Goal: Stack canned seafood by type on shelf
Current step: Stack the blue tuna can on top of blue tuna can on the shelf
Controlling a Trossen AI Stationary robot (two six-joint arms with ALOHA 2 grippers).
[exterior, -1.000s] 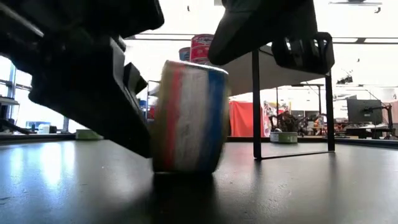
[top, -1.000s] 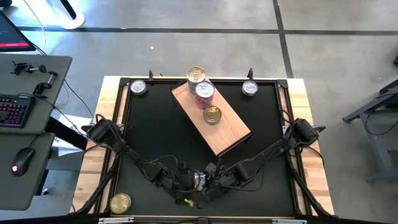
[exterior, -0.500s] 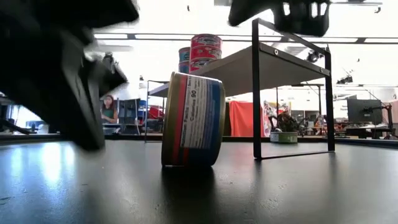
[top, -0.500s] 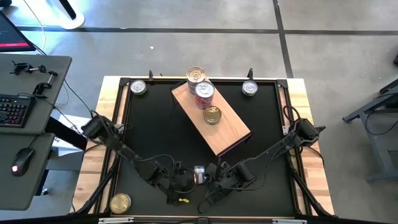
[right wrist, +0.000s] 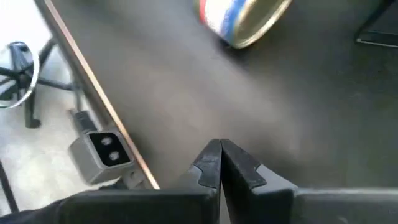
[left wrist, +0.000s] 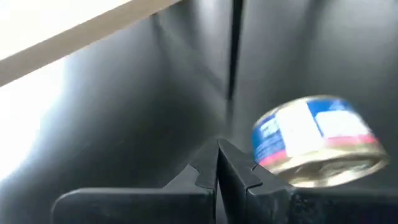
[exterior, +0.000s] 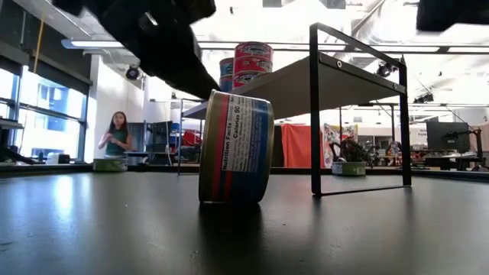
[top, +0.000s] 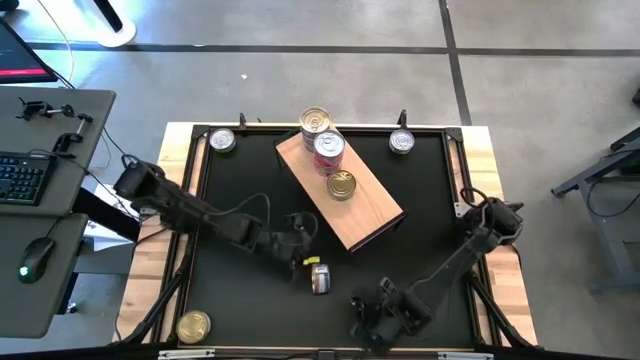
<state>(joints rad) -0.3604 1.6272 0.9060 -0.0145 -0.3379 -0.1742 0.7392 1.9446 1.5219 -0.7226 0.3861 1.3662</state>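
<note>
Now red/blue-label can (top: 320, 278) stands on its rim on black table (top: 420, 200) just off wooden shelf (top: 365, 210), axis level, lid facing sideways; L gripper (top: 297, 243) & R gripper (top: 362, 318) both closed, empty.

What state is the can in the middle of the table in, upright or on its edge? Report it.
On its edge. The can stands on its rim on the black table, label side-on, lid facing sideways; neither gripper touches it.

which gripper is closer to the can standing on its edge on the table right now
Left. The left gripper sits just beside the tipped can, on its shelf side, jaws shut. The right gripper is farther off, toward the table's front edge, also shut.
</note>
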